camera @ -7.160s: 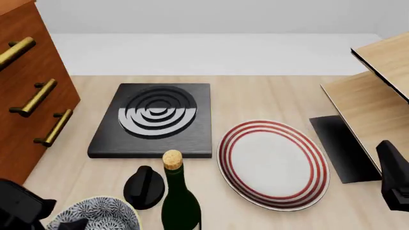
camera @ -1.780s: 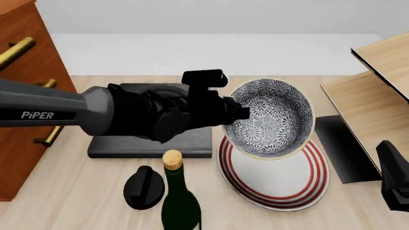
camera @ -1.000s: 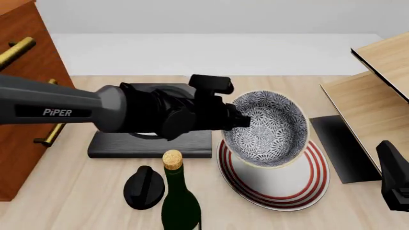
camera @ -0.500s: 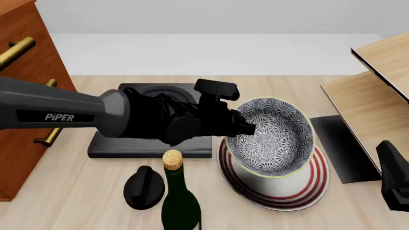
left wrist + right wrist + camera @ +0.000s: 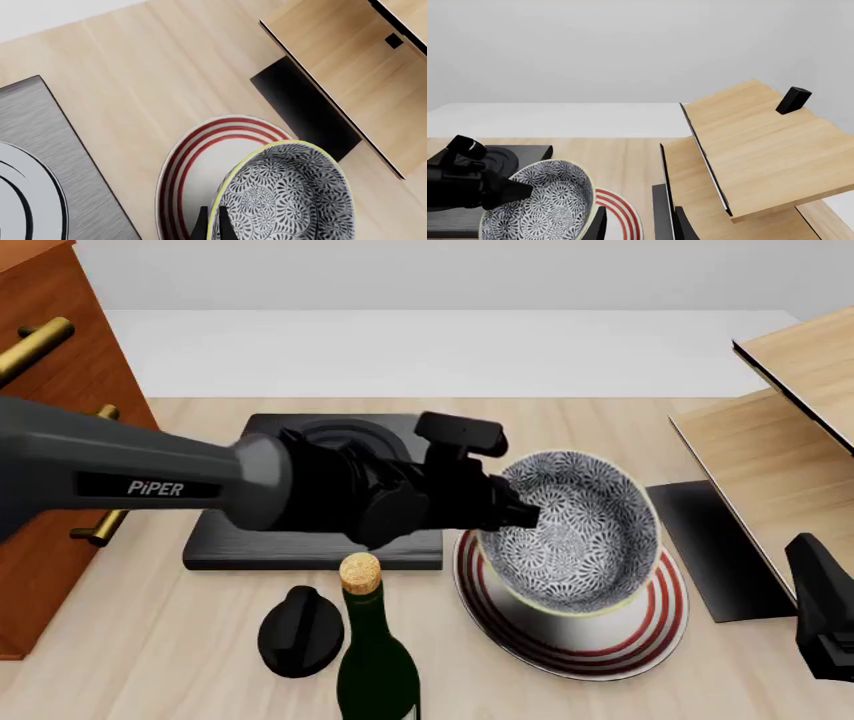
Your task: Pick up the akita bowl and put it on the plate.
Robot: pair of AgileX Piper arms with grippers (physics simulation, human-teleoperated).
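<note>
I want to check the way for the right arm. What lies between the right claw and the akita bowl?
In the right wrist view, only the plate's red-ringed edge lies between the right claw and the akita bowl; otherwise that stretch is bare.

Akita bowl (image 5: 577,532) carried from near table edge to above plate (image 5: 627,635), lowered steadily, rim clamped by left gripper (image 5: 521,515).

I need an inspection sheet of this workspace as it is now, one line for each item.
Surface: wooden table.
Job's things: akita bowl held tilted over the plate.
Clutter: black stove, bottle, black knob.
Grippers: left gripper shut on the bowl's rim; right gripper open, holding nothing.
Cables: nothing seen.
Surroundings: drawer cabinet, wooden rack.
</note>
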